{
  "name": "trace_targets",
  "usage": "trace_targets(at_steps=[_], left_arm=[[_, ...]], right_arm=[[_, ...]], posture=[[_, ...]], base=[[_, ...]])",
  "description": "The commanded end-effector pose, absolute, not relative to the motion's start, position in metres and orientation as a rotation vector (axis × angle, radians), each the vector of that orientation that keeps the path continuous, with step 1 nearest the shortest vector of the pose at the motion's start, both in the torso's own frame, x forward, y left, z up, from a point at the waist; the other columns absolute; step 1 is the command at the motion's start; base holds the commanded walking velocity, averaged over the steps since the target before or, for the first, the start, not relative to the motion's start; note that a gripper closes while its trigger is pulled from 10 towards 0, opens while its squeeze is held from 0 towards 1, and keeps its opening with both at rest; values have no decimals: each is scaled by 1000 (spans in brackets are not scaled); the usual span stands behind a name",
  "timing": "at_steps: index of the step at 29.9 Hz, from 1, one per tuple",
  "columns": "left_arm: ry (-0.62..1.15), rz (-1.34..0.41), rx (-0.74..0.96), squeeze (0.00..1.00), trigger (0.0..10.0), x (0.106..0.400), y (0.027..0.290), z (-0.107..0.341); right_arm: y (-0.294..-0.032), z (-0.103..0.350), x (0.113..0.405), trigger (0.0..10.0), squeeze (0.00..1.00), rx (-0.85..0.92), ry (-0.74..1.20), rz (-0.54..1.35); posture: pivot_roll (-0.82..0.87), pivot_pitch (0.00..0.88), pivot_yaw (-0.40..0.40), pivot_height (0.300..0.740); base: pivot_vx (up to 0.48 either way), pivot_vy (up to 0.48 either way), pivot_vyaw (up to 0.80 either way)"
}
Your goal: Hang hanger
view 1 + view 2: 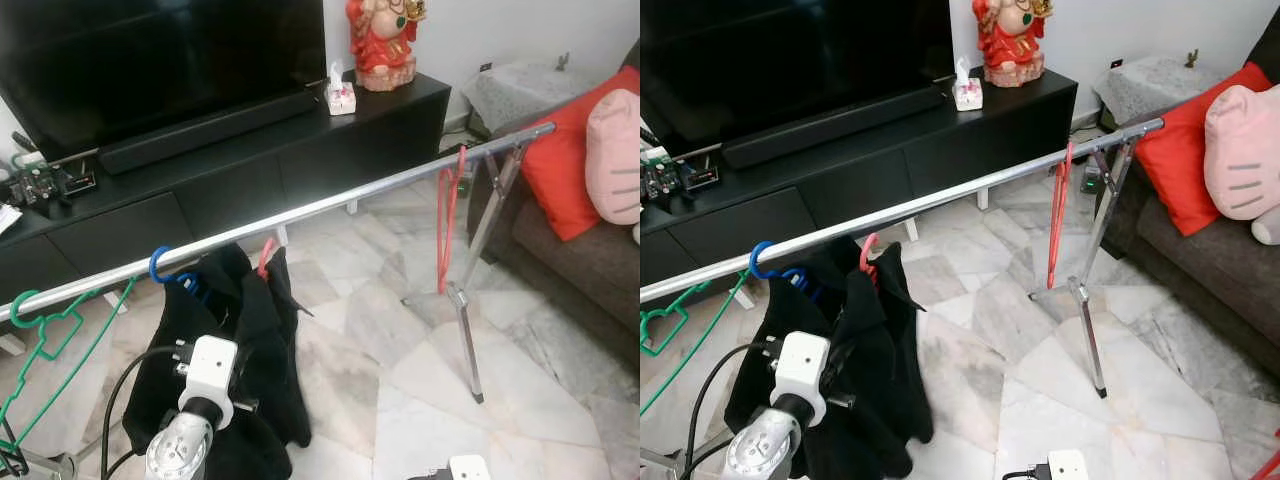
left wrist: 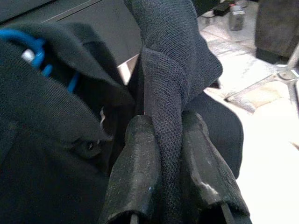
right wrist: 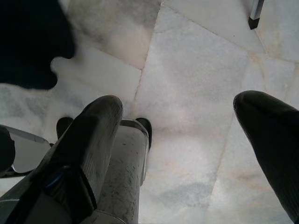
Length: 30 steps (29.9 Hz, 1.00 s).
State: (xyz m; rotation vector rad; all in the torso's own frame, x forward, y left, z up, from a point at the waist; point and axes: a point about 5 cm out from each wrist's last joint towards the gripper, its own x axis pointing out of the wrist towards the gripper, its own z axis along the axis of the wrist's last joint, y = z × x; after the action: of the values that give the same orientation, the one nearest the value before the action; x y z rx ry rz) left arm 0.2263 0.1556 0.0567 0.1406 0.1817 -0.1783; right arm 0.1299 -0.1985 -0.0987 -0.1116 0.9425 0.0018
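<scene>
My left gripper (image 2: pixel 170 154): fingers pinched on fold of black garment (image 1: pixel 240 330), on pink hanger (image 1: pixel 160 265), not yet on rail (image 1: pixel 330 205). Fabric soft, light, slippy; better to hold hanger hook. Right gripper (image 3: pixel 187 135) fingers spread wide, holding nothing.

Home living room: television (image 1: pixel 150 60), sofa (image 1: pixel 590 250), marble floor (image 1: pixel 400 390).

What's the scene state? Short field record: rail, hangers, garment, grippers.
rail: metal rail, slanted across the room on a stand
hangers: green hanger, blue hanger, pink hanger, red hanger, all but pink hooked on rail
garment: black garment on pink hanger, not yet on the rail
left gripper: shut on garment fabric
right gripper: open, above marble floor
</scene>
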Motion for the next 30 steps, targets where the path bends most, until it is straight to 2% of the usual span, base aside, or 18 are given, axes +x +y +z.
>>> trace_targets(at_steps=[1, 4, 30], left_arm=[[112, -160, 156, 0, 10000, 229, 159, 71], [93, -112, 151, 0, 10000, 215, 167, 71], [85, -136, 130, 0, 10000, 223, 158, 76]], right_arm=[[-195, -103, 119, 10000, 0, -104, 991, 12], [-202, -105, 114, 10000, 0, -77, 1028, -70], [-196, -107, 111, 10000, 0, -40, 1034, -73]], posture=[[-161, 0, 67, 740], [-127, 0, 50, 740], [-141, 0, 87, 740]], base=[[0, 0, 0], [0, 0, 0], [0, 0, 0]])
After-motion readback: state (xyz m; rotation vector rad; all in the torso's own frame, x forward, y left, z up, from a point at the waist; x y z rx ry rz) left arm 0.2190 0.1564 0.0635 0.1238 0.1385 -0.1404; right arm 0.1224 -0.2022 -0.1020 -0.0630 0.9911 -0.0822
